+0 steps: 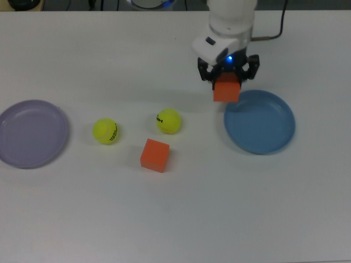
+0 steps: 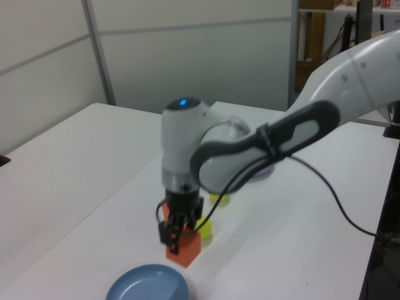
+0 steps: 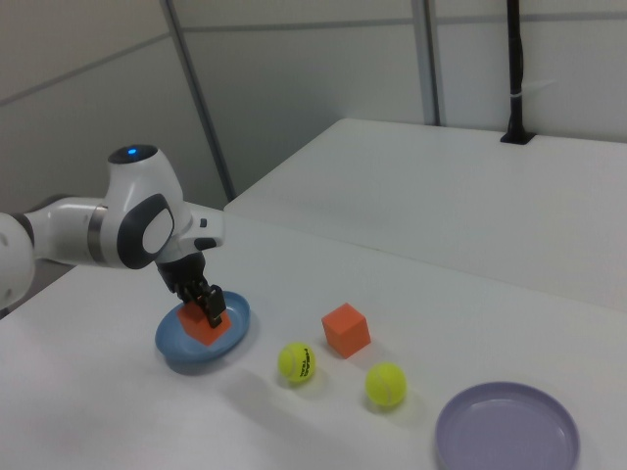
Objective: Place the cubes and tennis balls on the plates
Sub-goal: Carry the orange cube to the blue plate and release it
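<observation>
My gripper (image 1: 227, 82) (image 2: 178, 234) (image 3: 204, 309) is shut on an orange cube (image 1: 226, 91) (image 2: 184, 247) (image 3: 203, 326) and holds it in the air by the blue plate's (image 1: 263, 127) (image 2: 140, 287) (image 3: 176, 353) rim, at the top view's left of that plate. A second orange cube (image 1: 154, 155) (image 3: 345, 330) rests on the table; the arm hides it in the left view. Two tennis balls (image 1: 169, 121) (image 1: 106, 131) (image 3: 297, 362) (image 3: 386, 385) lie near it. The lavender plate (image 1: 30, 133) (image 3: 506, 429) sits bare at the top view's far left.
A black cable (image 1: 271, 34) trails from the arm's wrist across the back of the white table (image 1: 181, 213). A gap separates this table from another white table (image 2: 56, 162) at the left view's left.
</observation>
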Robot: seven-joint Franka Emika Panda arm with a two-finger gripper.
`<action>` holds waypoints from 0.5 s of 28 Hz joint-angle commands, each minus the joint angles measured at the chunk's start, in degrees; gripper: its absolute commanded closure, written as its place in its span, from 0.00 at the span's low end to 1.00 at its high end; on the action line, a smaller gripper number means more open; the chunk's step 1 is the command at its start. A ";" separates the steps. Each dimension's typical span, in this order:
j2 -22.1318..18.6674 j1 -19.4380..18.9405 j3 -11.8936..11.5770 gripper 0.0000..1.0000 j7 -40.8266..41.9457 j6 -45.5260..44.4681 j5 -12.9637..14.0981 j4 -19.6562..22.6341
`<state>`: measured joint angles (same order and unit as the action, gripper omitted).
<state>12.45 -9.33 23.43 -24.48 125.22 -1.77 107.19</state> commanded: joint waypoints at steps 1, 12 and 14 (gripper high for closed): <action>4.77 -2.44 -0.22 0.85 -5.75 2.74 -4.81 -2.95; 6.80 -5.34 -0.22 0.82 -8.04 5.12 -6.14 -3.12; 7.06 -5.52 -0.14 0.81 -8.13 5.21 -6.14 -3.12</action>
<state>18.48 -13.69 23.46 -30.69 129.66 -6.54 105.15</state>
